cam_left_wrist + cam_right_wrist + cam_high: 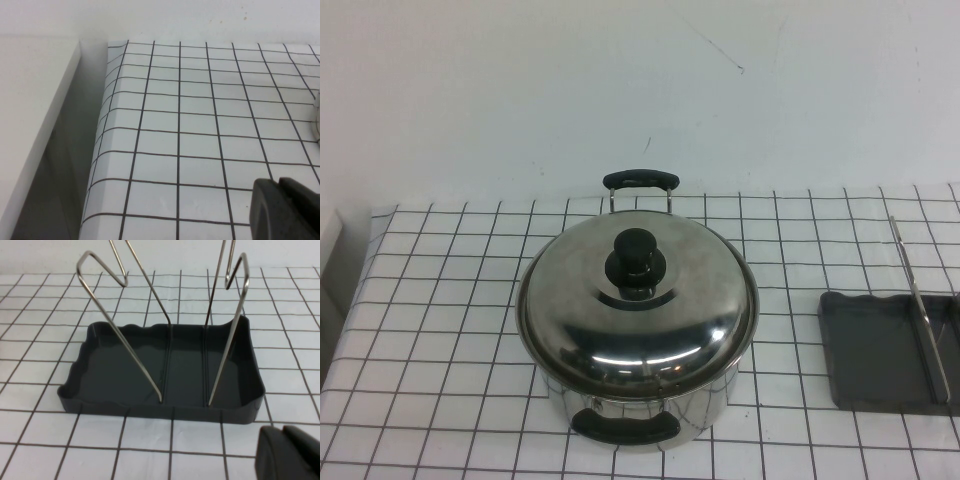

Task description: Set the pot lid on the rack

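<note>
The left claw (287,207) hangs closed over the checked worktop (440,330) at nine o'clock. The pot lid (637,305) sits centred on the pot (640,420). At three o'clock stands the rack (880,350), with the closed right claw (290,452) just beside it.

My work surface: a table (440,330) under a white cloth ruled with a thin black grid, pushed against a plain white wall (620,80) showing a few faint scuffs. At my left stands a white panel (35,110), with a shadowed gap between.
</note>
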Robot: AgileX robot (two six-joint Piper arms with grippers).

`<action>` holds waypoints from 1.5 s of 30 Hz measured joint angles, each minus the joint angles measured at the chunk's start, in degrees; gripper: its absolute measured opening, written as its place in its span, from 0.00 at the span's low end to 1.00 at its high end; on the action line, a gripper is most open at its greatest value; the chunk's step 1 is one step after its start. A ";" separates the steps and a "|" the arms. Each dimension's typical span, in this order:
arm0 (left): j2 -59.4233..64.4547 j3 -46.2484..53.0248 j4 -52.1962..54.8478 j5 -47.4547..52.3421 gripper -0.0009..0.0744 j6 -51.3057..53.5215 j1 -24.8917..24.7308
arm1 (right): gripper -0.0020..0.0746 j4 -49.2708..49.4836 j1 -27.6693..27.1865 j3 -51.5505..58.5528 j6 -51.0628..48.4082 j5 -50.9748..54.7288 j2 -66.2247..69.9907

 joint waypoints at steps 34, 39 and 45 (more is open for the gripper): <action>0.00 0.00 -1.08 0.00 0.01 -0.12 0.00 | 0.02 0.00 0.00 0.00 0.00 0.00 0.00; 0.00 0.00 -2.02 0.00 0.01 -0.12 0.00 | 0.02 0.00 0.00 0.00 0.00 0.00 0.00; 0.00 0.00 -10.75 -0.87 0.01 -0.15 0.00 | 0.02 0.00 0.00 0.00 0.00 0.00 0.00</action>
